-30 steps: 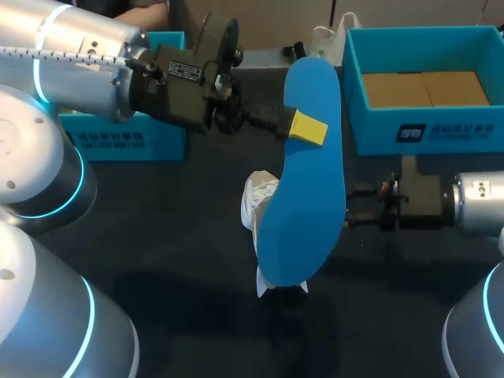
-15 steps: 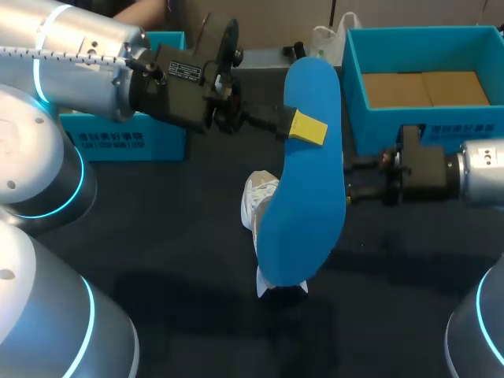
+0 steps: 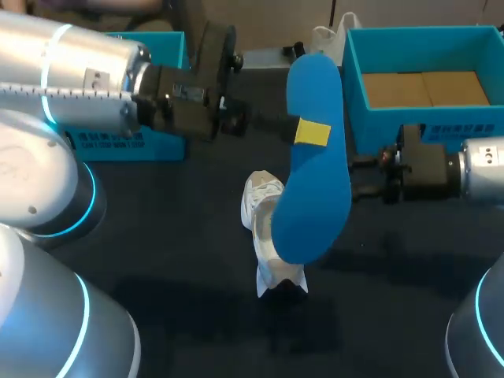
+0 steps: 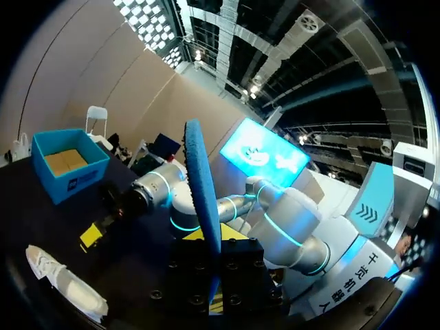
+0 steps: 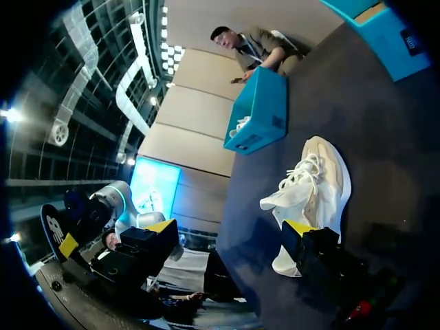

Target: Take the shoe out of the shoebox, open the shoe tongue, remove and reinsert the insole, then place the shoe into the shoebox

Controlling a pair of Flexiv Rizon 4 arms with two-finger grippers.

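Note:
My left gripper (image 3: 311, 132) is shut on a blue insole (image 3: 315, 181) and holds it in the air over the middle of the table, long side up and down. The left wrist view shows the insole (image 4: 201, 179) edge-on between its own fingers. Below it a white shoe (image 3: 266, 228) lies on the dark table. My right gripper (image 3: 364, 179) stands open just right of the insole, its tips hidden behind it. From the right wrist, the shoe (image 5: 313, 185) lies ahead of the open right gripper (image 5: 234, 237). The blue shoebox (image 3: 425, 118) stands at the back right.
A second blue box (image 3: 134, 138) stands at the back left, partly behind my left arm. The dark table (image 3: 181, 260) has free room in front of the shoe and to its left.
My right gripper has risen a little. My left arm has shifted and the insole's lower end has swung slightly to the right. Neither grip has changed.

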